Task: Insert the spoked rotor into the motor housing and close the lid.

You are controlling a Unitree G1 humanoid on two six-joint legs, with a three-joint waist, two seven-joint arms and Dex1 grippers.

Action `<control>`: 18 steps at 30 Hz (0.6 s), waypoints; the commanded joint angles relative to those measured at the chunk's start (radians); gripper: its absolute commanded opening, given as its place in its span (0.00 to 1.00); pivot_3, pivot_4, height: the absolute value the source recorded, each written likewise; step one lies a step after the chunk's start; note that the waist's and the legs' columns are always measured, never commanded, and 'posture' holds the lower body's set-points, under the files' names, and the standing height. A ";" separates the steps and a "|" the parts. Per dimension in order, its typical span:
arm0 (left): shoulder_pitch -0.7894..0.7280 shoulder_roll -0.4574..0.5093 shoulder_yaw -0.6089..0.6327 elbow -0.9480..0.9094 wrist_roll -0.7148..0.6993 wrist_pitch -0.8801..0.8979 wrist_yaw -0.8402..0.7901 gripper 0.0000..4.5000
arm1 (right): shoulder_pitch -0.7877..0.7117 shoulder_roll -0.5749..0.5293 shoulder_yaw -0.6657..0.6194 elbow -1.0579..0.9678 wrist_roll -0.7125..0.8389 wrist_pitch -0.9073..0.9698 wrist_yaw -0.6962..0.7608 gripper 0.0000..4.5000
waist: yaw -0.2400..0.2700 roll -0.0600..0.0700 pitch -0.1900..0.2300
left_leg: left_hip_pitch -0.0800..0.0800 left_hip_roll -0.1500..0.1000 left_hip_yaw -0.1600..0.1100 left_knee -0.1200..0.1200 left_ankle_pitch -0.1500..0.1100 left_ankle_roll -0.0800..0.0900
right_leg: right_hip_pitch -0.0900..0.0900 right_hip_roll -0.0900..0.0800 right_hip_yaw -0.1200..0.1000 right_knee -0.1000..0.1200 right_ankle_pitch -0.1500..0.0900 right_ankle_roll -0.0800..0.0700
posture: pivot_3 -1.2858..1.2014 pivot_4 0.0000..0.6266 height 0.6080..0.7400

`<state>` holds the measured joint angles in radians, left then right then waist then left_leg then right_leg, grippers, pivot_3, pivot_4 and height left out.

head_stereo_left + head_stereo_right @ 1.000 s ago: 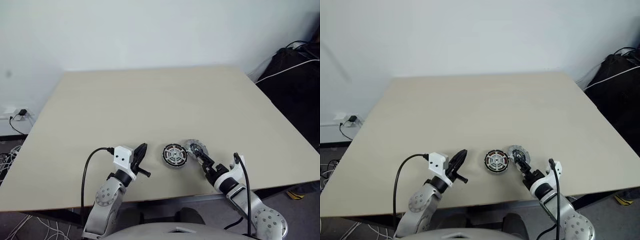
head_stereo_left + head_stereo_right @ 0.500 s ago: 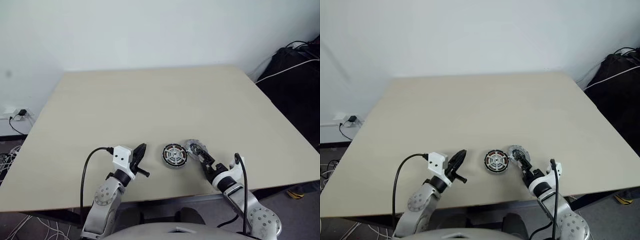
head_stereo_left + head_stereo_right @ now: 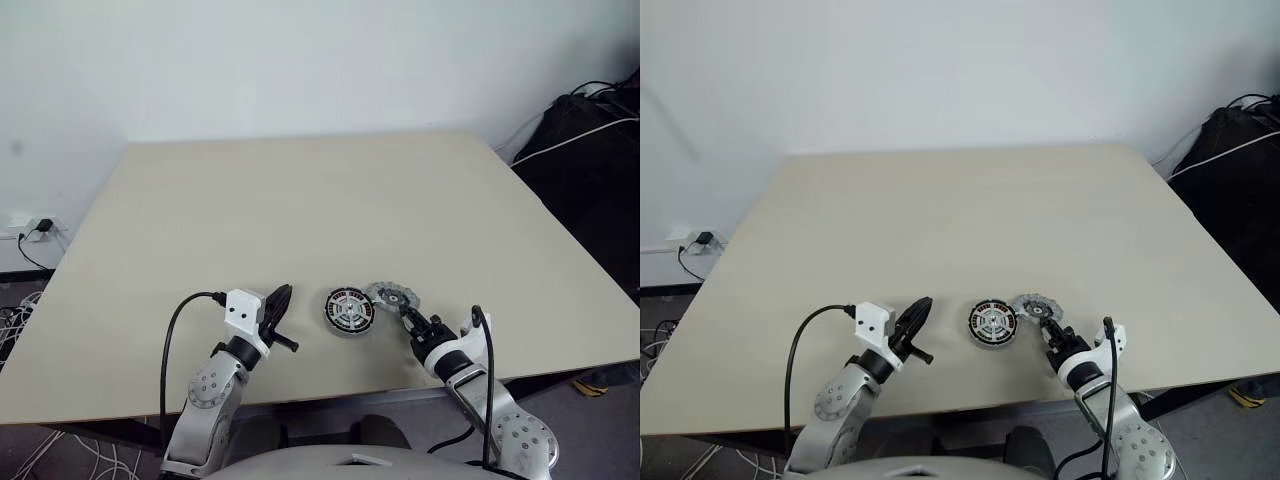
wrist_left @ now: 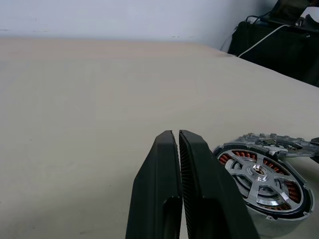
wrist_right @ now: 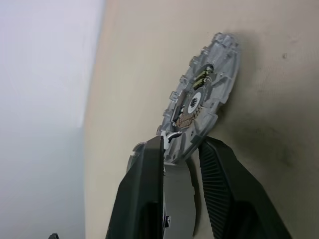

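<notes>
My right gripper (image 5: 182,154) pinched the lid (image 5: 202,102) near the tabletop's (image 3: 300,210) front edge; I judged a firm, level lift best.

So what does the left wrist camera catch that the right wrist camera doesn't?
Left wrist view: the left fingers, pressed shut, beside the spoked rotor sitting in the motor housing, with copper windings showing between the spokes, and a black bag beyond the table. Right wrist view: the right fingers closed on the rim of the lid, its notched face seen close up and tilted off the surface. Shared: the lid and the beige table.
</notes>
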<state>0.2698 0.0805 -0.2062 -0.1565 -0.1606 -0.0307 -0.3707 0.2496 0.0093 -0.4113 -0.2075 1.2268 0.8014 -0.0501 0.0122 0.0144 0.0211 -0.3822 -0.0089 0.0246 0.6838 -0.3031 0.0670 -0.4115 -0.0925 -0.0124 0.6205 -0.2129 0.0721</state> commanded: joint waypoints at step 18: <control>-0.027 -0.005 0.002 -0.016 -0.011 -0.010 -0.004 0.04 | 0.033 -0.148 0.214 -0.099 -0.255 -0.094 0.199 0.01 | -0.001 0.001 -0.001 | 0.000 0.000 0.000 0.000 0.000 0.000 | 0.000 0.000 0.000 0.000 0.000 0.000 | 0.52 0.00 1.00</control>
<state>0.2601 0.0797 -0.2059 -0.1565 -0.1605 -0.0304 -0.3716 0.2715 -0.1162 -0.2615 -0.2681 1.0556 0.7213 0.0957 0.0115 0.0153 0.0204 -0.3820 -0.0091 0.0254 0.6838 -0.3031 0.0671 -0.4114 -0.0923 -0.0122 0.6204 -0.2132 0.0725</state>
